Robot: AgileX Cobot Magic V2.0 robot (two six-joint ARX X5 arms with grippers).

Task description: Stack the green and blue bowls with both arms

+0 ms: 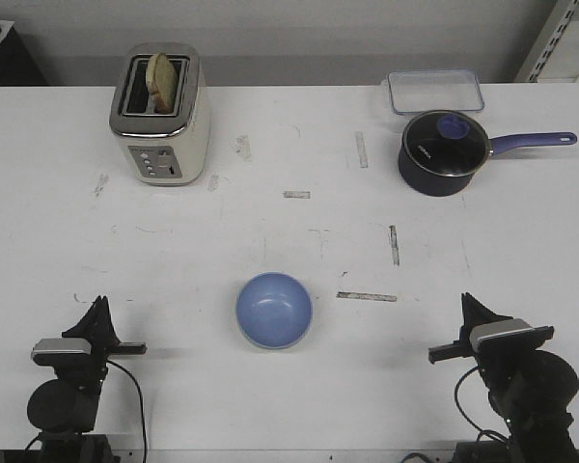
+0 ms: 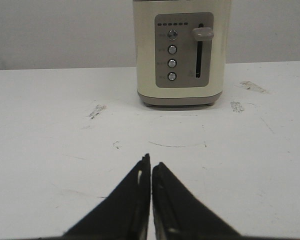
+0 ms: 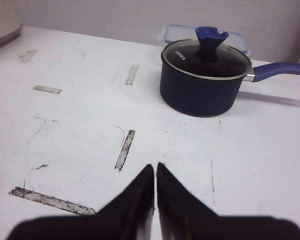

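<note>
A pale periwinkle blue bowl [image 1: 274, 310] sits upright on the white table, near the front and midway between my arms. No green bowl shows in any view. My left gripper [image 1: 99, 307] rests at the front left, well left of the bowl; in the left wrist view it [image 2: 151, 161] is shut and empty. My right gripper [image 1: 466, 302] rests at the front right, well right of the bowl; in the right wrist view it [image 3: 155, 167] is shut and empty. Neither wrist view shows the bowl.
A cream toaster [image 1: 160, 114] with a slice of bread stands at the back left, also in the left wrist view [image 2: 179, 52]. A dark navy saucepan [image 1: 446, 149] with glass lid and purple handle sits back right, with a clear lidded container [image 1: 434, 92] behind it.
</note>
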